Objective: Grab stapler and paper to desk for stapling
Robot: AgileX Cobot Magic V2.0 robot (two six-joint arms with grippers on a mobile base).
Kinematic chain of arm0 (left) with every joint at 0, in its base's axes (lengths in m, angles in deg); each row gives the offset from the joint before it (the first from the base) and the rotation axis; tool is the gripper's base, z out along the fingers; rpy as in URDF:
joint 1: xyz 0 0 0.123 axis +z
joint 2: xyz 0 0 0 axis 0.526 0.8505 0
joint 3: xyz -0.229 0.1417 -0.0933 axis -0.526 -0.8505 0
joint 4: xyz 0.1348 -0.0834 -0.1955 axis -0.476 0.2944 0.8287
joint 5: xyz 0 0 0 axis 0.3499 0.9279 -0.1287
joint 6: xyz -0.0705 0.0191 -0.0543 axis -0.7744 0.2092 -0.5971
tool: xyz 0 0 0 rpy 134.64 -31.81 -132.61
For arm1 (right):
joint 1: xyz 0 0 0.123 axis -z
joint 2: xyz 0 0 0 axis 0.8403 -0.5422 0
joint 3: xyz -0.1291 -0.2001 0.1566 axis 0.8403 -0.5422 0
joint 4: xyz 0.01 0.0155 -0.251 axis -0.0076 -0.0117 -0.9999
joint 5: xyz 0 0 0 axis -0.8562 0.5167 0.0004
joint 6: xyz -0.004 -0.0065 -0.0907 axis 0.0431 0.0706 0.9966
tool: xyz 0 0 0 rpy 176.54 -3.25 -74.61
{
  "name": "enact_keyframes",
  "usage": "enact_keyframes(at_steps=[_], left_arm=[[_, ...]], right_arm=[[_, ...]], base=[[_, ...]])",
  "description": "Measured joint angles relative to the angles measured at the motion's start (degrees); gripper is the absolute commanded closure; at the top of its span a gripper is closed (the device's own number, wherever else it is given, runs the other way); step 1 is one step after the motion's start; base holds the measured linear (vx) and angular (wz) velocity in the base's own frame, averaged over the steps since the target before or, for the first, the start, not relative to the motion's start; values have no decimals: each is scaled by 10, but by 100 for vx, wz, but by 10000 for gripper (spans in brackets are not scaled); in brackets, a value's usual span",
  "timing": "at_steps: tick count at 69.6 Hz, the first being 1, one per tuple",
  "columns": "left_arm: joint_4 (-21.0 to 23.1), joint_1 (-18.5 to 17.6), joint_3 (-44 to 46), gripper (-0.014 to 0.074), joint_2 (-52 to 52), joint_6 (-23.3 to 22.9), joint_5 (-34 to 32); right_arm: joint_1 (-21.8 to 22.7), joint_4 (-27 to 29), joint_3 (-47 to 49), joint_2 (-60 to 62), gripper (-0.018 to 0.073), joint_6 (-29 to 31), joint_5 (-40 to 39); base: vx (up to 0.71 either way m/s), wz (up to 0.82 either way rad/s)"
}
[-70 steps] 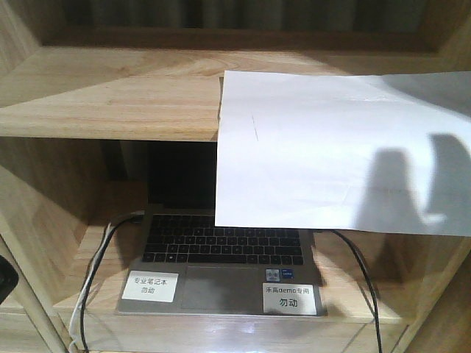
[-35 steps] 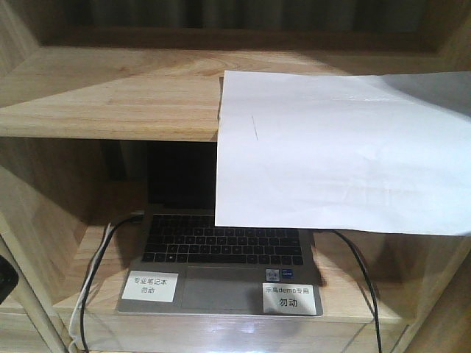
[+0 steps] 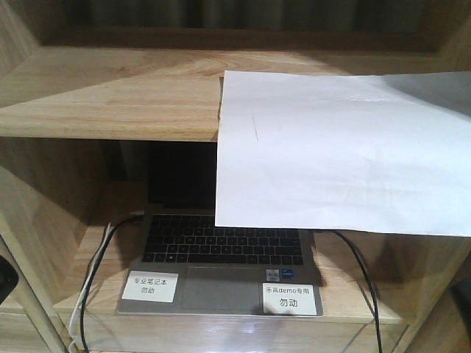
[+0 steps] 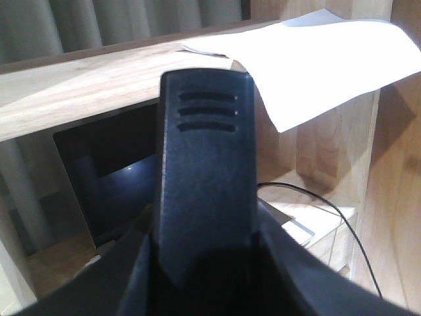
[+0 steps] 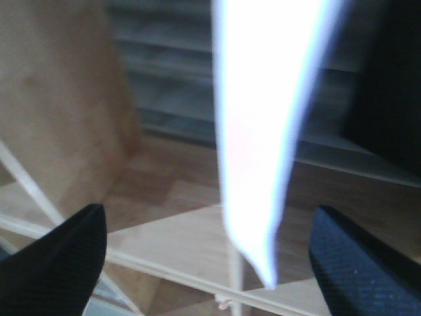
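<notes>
One paper (image 5: 263,118) edge hangs within the released right gripper (image 5: 210,260); left gripper (image 4: 204,263) holds the stapler.

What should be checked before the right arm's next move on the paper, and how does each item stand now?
1. Paper overhangs the front edge of the shelf: ok.
2. Right gripper open: ok.
3. Paper edge lies between its fingers: ok, though blurred.
4. Fingers far enough onto the sheet to pinch it: cannot tell.
5. Stapler located: ok; it is held in the left gripper.
</notes>
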State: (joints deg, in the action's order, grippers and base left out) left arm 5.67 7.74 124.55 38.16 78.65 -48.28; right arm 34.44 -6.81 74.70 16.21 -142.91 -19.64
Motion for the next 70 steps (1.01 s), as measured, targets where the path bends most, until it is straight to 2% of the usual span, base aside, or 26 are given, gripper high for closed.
enact_keyframes(at_steps=[11,21,35,57,62,70], left_arm=[[0,0,0,603,0,0,0],[0,0,0,603,0,0,0],[0,0,0,603,0,0,0],[0,0,0,603,0,0,0],[0,0,0,603,0,0,0],[0,0,0,603,0,0,0]], right_arm=[[-1,16,-16,-28,-34,0,-6],[-1,16,-16,-82,-34,5,-55],[-1,16,-16,-198,-34,49,-194],[-1,37,-16,-390,-25,98,-461],[-1,47,-15,-422,-16,104,-489],[-1,63,-10,-451,0,106,-493]], base=[[0,0],[0,0],[0,0],[0,0],[0,0],[0,0]])
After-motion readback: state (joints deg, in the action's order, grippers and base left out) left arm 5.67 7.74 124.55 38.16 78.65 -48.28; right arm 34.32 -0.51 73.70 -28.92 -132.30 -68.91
